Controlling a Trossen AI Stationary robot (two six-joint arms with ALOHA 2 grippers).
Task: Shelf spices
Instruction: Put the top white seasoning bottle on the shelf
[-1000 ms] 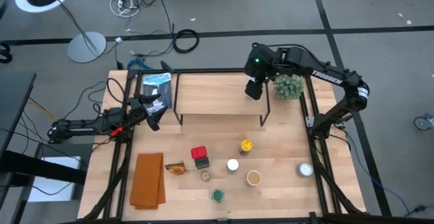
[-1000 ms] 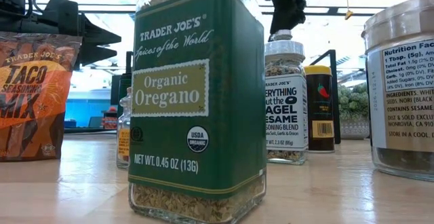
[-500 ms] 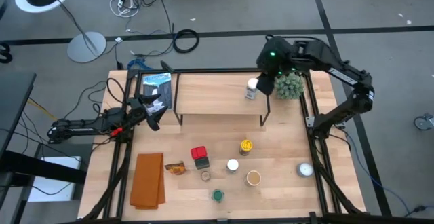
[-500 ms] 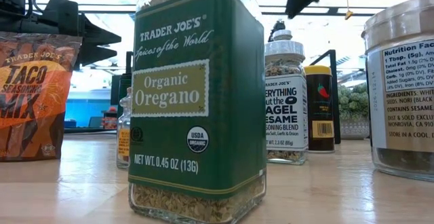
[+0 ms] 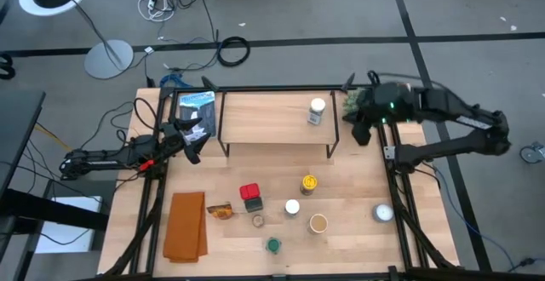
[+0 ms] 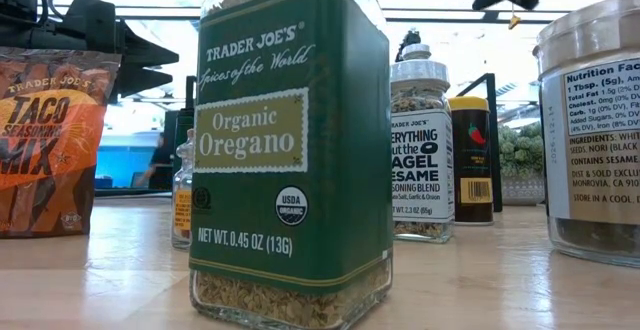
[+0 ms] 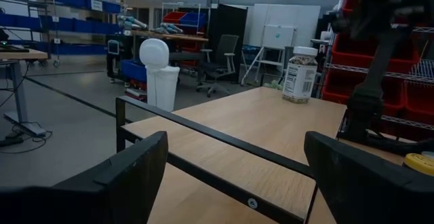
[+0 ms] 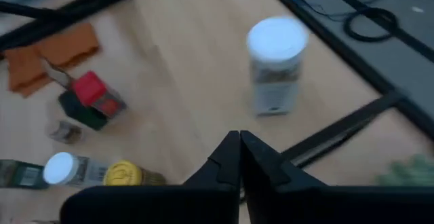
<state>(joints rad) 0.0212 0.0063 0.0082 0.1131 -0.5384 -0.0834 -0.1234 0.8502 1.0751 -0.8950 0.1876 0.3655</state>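
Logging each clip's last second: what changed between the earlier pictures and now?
The right tool let go of the white-capped jar, leaving it upright on the shelf, then drew back to the table's right edge beside the plant ball and shut. The left tool and the spices on the table stayed put.

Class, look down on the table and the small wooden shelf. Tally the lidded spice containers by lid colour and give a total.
White-capped jars: 3
Red-topped tin: 1
Yellow-lidded jar: 1
Tan-lidded jar: 1
Green-lidded jar: 1
Small dull-lidded jar: 1
Total: 8
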